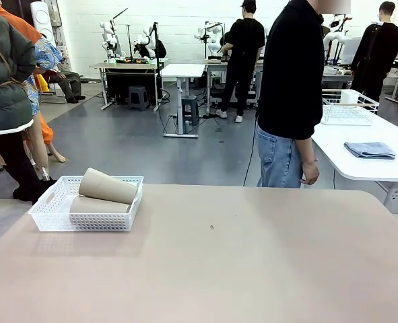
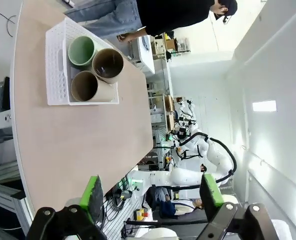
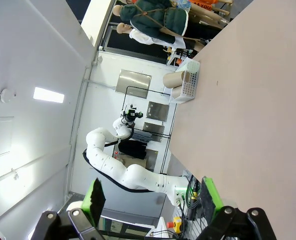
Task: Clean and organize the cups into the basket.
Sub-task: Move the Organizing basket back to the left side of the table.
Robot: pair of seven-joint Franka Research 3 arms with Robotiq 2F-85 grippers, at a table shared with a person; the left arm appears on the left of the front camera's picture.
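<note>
Three cups lie stacked in basket, far ahead of my left hand. Both hands released; right hand too. Cups fit lying down.

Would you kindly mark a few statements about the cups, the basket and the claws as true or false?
1. Three cups lie in the basket. True.
2. The green cup stands upright on the table. False: it lies in the basket beside the two brown cups.
3. The left claw is open. True.
4. The right claw grips a cup. False: it is open, holding nothing.
5. The person's hand touches the basket. False: it hangs by the person's side.
</note>
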